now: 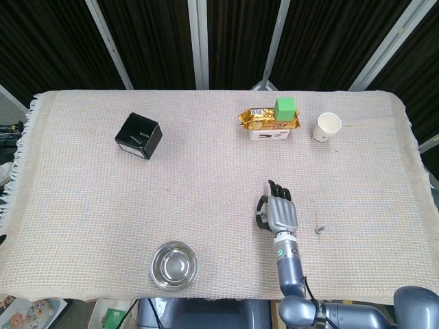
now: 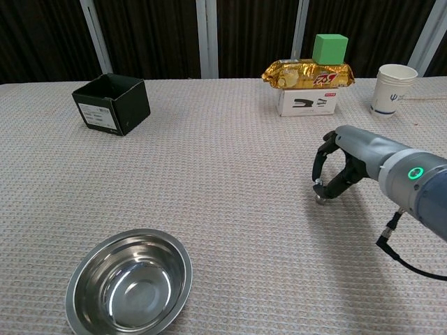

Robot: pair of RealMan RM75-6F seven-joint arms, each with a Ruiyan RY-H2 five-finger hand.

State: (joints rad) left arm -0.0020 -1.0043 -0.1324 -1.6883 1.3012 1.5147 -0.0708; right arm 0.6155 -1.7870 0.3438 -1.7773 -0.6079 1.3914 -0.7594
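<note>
Right hand (image 1: 280, 214) empty over cloth (image 1: 82, 205); small screw (image 1: 319, 229) beside, bowl (image 1: 174, 266) apart

Small grey object (image 1: 319, 229) on the cloth right of my right hand (image 1: 280, 212): too small for me to identify. Paper cup (image 2: 392, 88): printed mark unreadable. White box (image 2: 307, 102) under the gold packet (image 2: 308, 72): label too small. My right arm: cut off at the frame edge.

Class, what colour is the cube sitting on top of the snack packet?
Green; the cube shows best in the chest view, atop the gold snack packet.
</note>
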